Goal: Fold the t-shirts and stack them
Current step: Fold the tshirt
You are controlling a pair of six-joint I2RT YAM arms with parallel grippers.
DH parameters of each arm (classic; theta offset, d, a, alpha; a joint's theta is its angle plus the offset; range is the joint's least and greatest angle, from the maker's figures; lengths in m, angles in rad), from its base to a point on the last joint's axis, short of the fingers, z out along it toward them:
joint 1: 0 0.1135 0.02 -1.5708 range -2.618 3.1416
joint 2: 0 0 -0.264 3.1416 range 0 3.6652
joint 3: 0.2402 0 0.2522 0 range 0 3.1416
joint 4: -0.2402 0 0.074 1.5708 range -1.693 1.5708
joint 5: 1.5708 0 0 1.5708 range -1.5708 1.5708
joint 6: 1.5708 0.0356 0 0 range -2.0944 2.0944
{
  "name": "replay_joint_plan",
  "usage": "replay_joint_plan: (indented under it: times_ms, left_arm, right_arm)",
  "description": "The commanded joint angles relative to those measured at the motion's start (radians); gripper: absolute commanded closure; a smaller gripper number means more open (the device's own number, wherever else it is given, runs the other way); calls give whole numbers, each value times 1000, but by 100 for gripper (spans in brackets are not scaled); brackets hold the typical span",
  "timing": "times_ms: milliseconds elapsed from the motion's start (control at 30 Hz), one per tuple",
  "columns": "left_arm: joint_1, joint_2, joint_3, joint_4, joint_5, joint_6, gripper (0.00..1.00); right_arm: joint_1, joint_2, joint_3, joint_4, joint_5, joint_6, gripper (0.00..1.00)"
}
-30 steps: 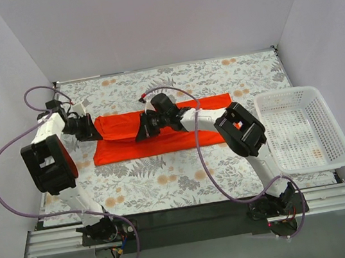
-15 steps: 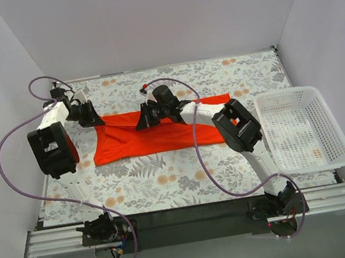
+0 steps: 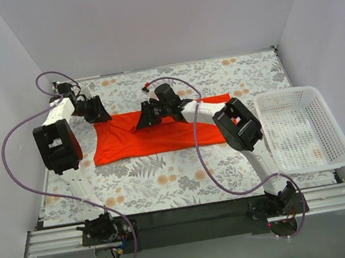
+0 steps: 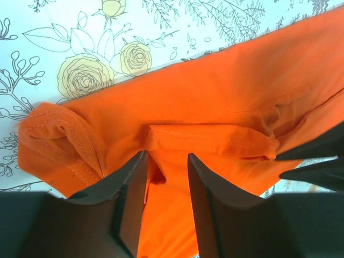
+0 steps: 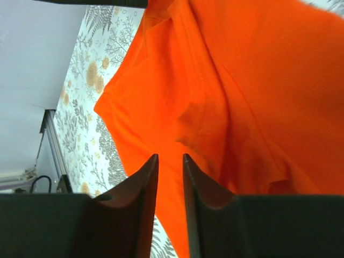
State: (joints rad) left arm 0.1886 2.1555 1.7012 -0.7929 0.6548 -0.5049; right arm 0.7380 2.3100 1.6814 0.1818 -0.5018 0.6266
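The orange-red t-shirt [image 3: 161, 138] lies as a long folded band across the middle of the floral mat [image 3: 166, 176]. My left gripper [image 3: 98, 111] is at the shirt's back left corner, opening around a fold of cloth that runs up between its fingers [image 4: 166, 157]. My right gripper [image 3: 143, 120] is at the back edge near the shirt's middle, its fingers nearly together but opening, with no cloth gripped between them. The back edge is let go and lies pulled toward the back. The t-shirt fills the left wrist view [image 4: 226, 91] and the right wrist view [image 5: 258, 80].
A white mesh basket [image 3: 302, 129] stands at the right edge of the mat. Grey walls close in the left, back and right sides. Purple cables loop from both arms over the mat.
Both grippers moved toward the back with the shirt's back edge in them. The left one also moved right. The shirt's left end is drawn toward the back.
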Motion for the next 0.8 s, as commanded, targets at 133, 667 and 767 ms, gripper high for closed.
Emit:
replay_joint_plan:
  times_ms: [133,667,767]
  left_arm:
    - [23,-189,-61,-32,20,3,63]
    - [11,-427,-476,-74,-135,80,65]
    - [-12,-441,-451,-19,-89,49,67]
  right_arm:
    - [-118,-150,-58,2,-24,-85,55]
    - [-324,-320,-54,-852,172,-918,66]
    - [-331,-327,-58,-854,134,-932,71]
